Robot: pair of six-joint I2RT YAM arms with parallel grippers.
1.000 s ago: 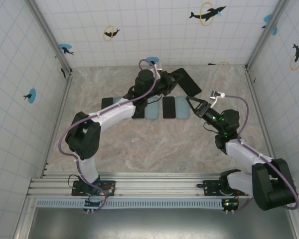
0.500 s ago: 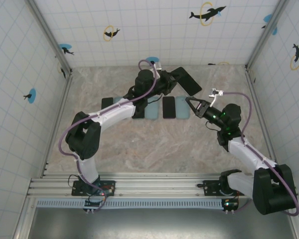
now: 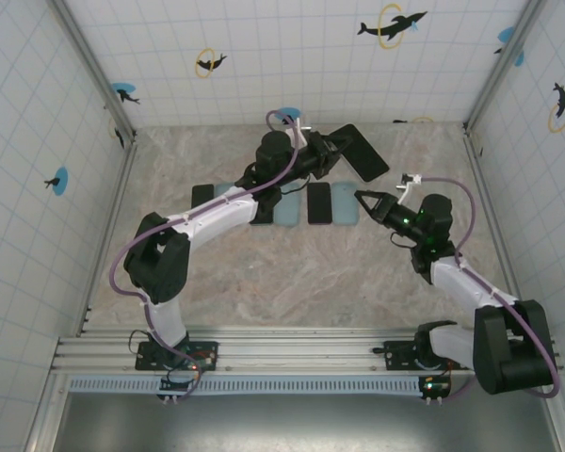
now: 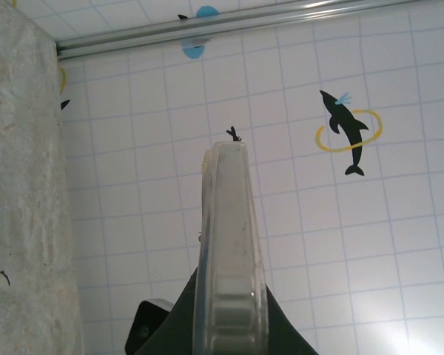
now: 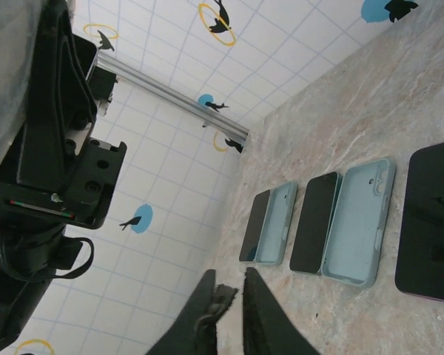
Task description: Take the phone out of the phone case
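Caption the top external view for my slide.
Left gripper holds cased phone above table; right gripper, slightly open, hovers beside phone row.

Black phone (image 3: 360, 153), inside translucent clear case (image 4: 229, 259), raised above the table (image 3: 264, 273), tilted

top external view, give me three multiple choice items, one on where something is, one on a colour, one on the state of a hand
1. Where is the cased phone?
A. lifted over the far part of the table
B. lying flat among the others
C. beside the arm bases

2. What colour are the empty cases on the table?
A. red
B. light blue
C. yellow

3. How is the right hand?
A. shut on a phone
B. wide open
C. slightly open, holding nothing

Answers:
1 A, the left hand holds it up off the table.
2 B, pale blue shells lie between the black phones.
3 C, its fingers sit close together with nothing between them.
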